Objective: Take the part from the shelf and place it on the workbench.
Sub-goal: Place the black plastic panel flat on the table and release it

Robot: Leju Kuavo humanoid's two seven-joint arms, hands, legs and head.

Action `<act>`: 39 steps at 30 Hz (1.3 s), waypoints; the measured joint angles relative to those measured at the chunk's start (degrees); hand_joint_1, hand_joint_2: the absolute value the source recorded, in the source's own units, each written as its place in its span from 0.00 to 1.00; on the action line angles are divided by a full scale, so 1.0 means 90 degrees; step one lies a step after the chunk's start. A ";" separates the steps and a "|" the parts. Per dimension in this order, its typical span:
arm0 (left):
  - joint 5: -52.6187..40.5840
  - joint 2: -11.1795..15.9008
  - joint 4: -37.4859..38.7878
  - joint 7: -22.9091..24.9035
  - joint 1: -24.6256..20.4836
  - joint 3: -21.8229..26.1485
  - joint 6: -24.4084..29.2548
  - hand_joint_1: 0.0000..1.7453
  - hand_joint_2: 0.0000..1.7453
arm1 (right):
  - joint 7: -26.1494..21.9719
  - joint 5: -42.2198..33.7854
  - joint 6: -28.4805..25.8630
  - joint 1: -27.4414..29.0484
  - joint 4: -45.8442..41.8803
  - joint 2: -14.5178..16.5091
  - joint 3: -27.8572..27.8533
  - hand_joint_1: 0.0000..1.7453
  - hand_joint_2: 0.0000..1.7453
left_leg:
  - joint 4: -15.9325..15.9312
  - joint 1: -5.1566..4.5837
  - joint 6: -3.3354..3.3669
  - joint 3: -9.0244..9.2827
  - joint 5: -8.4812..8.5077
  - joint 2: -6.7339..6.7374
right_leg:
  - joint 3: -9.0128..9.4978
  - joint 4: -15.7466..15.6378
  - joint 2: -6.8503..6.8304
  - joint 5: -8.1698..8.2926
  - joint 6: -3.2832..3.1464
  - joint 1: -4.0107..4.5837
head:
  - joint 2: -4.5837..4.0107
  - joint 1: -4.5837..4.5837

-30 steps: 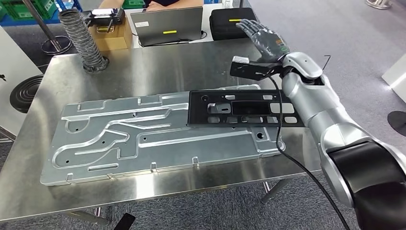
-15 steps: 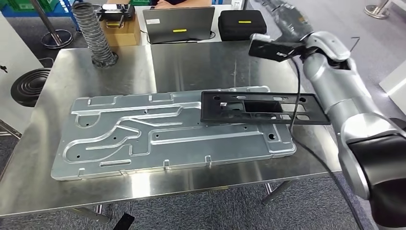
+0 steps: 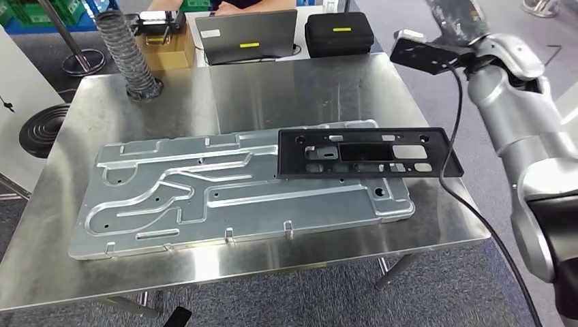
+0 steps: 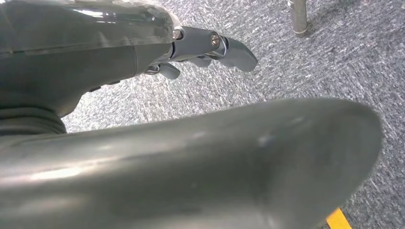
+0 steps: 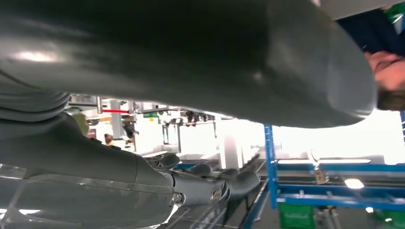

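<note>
Lying flat at centre right of the head view, the black part (image 3: 364,152) rests on the right end of the big plate (image 3: 238,187), its right edge hanging just past the plate. It is a long frame with several cut-outs, and nothing of mine touches it.

The plate, stamped with winding grooves, sits slantwise on the steel tabletop (image 3: 300,88), reaching from lower left toward centre right.

My right robot hand (image 3: 455,13) is up at the top right edge of the head view, well apart from the part, cut off by the frame. In the right wrist view that right robot hand (image 5: 191,183) has its fingers (image 5: 241,181) stretched out with nothing in them. A black cable (image 3: 458,177) hangs from my right wrist across the part's right end.

My left robot hand (image 4: 200,52) shows in the left wrist view over grey carpet (image 4: 305,67), fingers loosely apart and holding nothing.

At the top of the head view, beyond the tabletop, stand a grey laptop (image 3: 247,35), a black case (image 3: 339,33) to its right and a cardboard box (image 3: 167,48) to its left. A ribbed hose (image 3: 129,54) stands on the tabletop's upper left corner.
</note>
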 joint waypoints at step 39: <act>0.0211 -0.0005 0.0001 -0.0023 0.0206 0.0205 -0.0043 0.00 0.00 | 0.0463 -0.0803 -0.0576 0.1125 -0.0777 -0.2169 -0.0976 0.00 0.00 | -0.0646 0.0006 0.0100 0.0446 0.0301 -0.0002 | -0.0006 0.0090 0.0035 -0.0058 0.0141 -0.0014 | 0.0000 0.0001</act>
